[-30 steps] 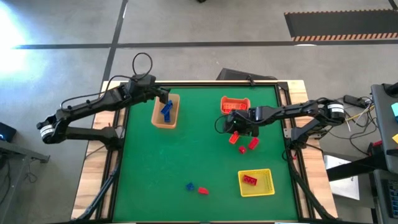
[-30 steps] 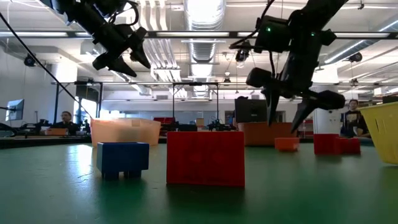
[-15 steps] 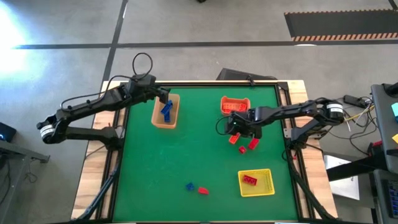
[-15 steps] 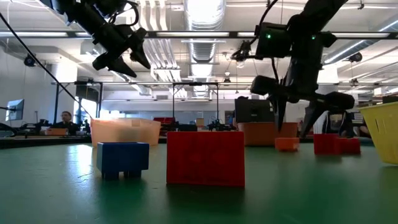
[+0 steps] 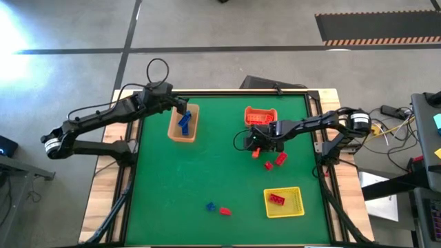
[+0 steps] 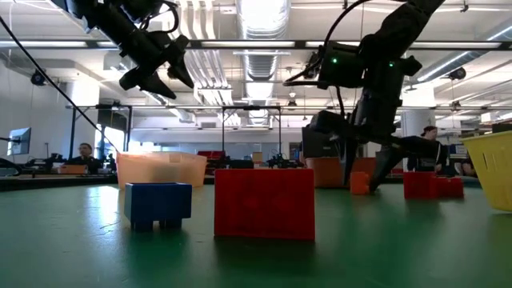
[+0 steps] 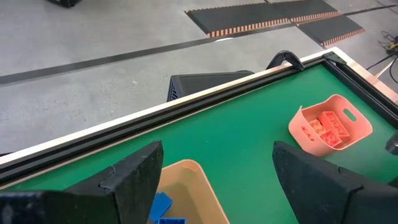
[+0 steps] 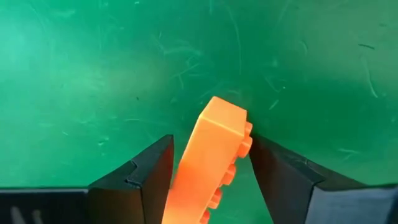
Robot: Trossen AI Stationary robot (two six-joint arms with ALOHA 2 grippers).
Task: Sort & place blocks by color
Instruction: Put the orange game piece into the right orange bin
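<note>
Orange block [image 8: 214,155] between right gripper [image 8: 214,171] fingers

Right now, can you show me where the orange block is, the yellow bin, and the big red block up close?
orange block [image 8: 214,146]: right wrist view, on its smooth side face.
yellow bin [image 5: 298,200]: high view, on its right rim.
big red block [image 6: 264,202]: low view, middle of its front face.

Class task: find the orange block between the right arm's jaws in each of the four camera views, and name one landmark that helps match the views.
High view: orange block, right of centre, just below the orange bin.
Low view: orange block, right of centre, in front of the orange bin.
Left wrist view: not in it.
Right wrist view: centre bottom, between the jaws.
Shared landmark: the orange bin.
</note>
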